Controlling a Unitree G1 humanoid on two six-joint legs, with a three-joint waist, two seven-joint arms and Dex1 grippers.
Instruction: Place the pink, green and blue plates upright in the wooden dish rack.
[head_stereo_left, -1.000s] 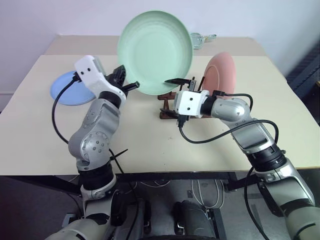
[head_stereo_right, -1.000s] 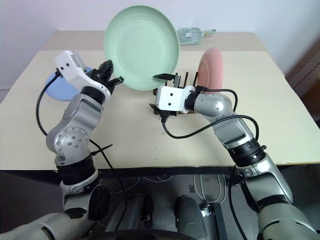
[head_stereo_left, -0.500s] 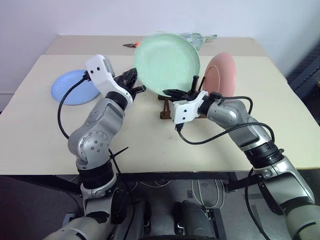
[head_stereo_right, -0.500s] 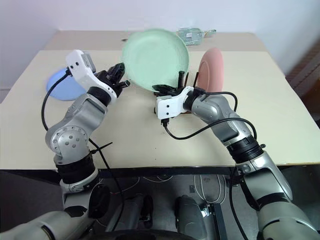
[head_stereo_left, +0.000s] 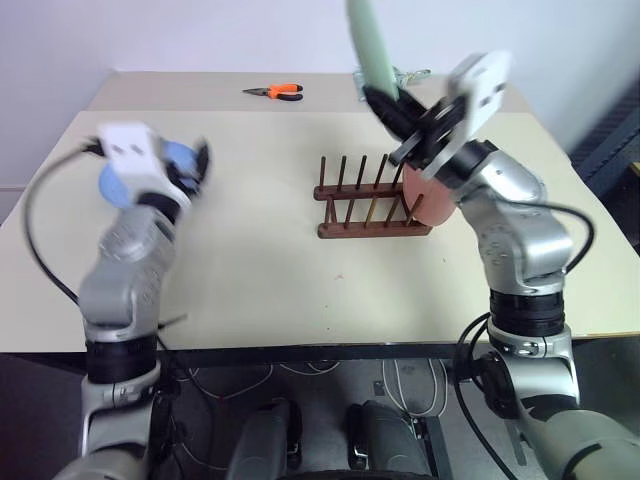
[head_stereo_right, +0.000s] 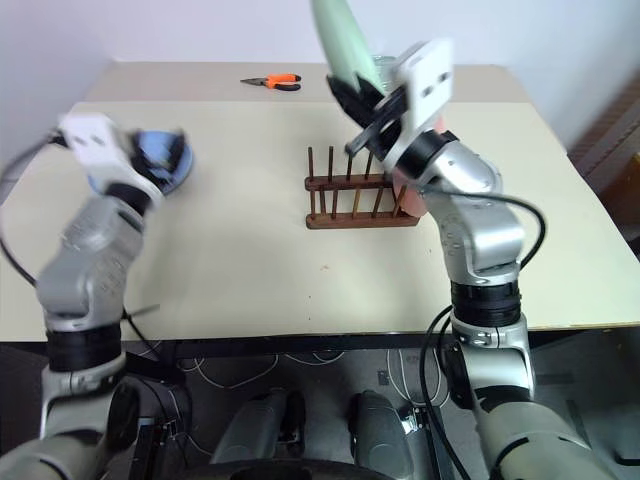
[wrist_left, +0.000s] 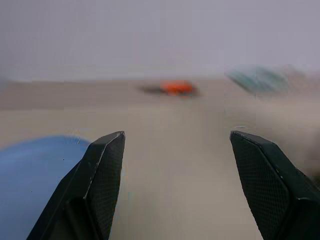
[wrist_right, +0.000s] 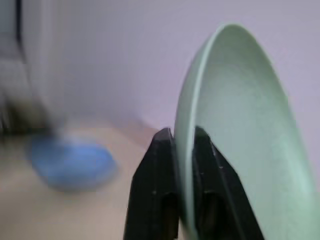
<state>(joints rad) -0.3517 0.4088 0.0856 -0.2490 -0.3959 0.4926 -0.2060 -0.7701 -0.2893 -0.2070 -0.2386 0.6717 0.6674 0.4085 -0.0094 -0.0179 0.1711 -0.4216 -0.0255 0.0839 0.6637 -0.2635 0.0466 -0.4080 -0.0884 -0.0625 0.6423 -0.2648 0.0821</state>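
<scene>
My right gripper (head_stereo_left: 393, 104) is shut on the rim of the green plate (head_stereo_left: 368, 42), holding it edge-on high above the right end of the wooden dish rack (head_stereo_left: 368, 203). In the right wrist view both fingers pinch the green plate (wrist_right: 240, 125). The pink plate (head_stereo_left: 427, 203) stands upright at the rack's right end, partly hidden behind my right arm. The blue plate (head_stereo_left: 158, 166) lies flat at the table's left. My left gripper (wrist_left: 177, 135) is open and holds nothing, hovering just by the blue plate (wrist_left: 35, 175).
Orange-handled pliers (head_stereo_left: 276, 92) lie on the far table behind the rack. A clear item (head_stereo_left: 408, 75) sits at the back near the green plate. Bare tabletop (head_stereo_left: 260, 260) stretches in front of the rack and between the two arms.
The left gripper let go of the green plate, opened, and swung left and down to the blue plate. The right gripper closed on the green plate, lifted it and turned it edge-on.
</scene>
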